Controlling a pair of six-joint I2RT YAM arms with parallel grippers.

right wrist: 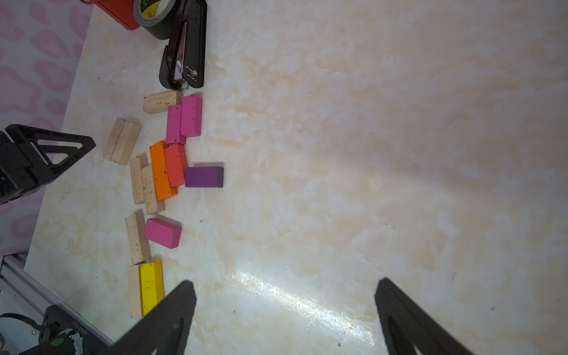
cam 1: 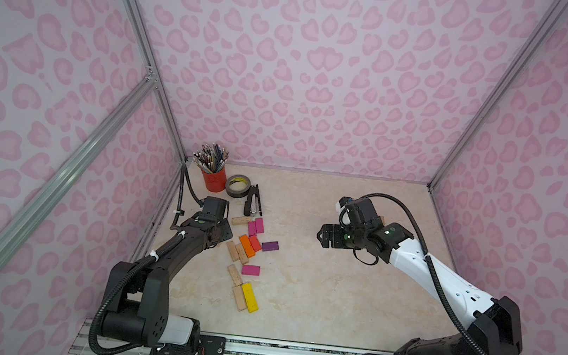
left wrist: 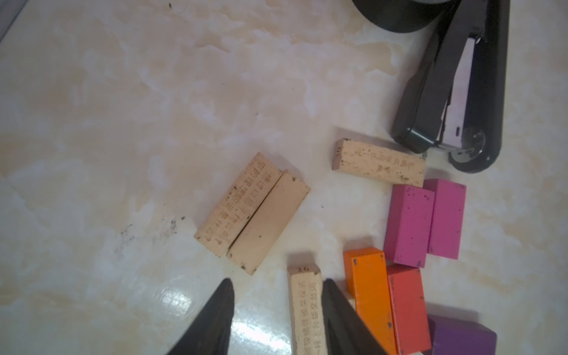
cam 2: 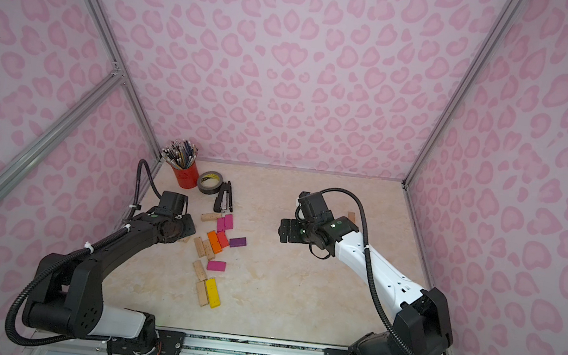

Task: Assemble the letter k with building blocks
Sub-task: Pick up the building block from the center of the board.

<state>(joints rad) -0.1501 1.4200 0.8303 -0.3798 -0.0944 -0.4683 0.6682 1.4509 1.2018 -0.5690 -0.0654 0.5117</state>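
Blocks point(cam 1: 246, 245) strewn along left edge of bench point(cam 1: 333, 302), likely light, stiff, slick-painted; left claw point(left wrist: 278, 281) half-open above plain wood block point(left wrist: 304, 310), best pinched across long sides; right claw point(right wrist: 285, 285) wide, empty, mid-bench.

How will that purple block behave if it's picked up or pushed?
The purple block looks rigid, likely painted wood, so it shouldn't flex. Lying on a broad flat face, it should slide rather than roll or tip.

Left arm point(cam 1: 169, 256) stretched forward, left claw point(left wrist: 278, 281) pointing down with jaws partway apart; right arm point(cam 1: 446, 279) held up, right claw point(right wrist: 285, 279) gaping wide.
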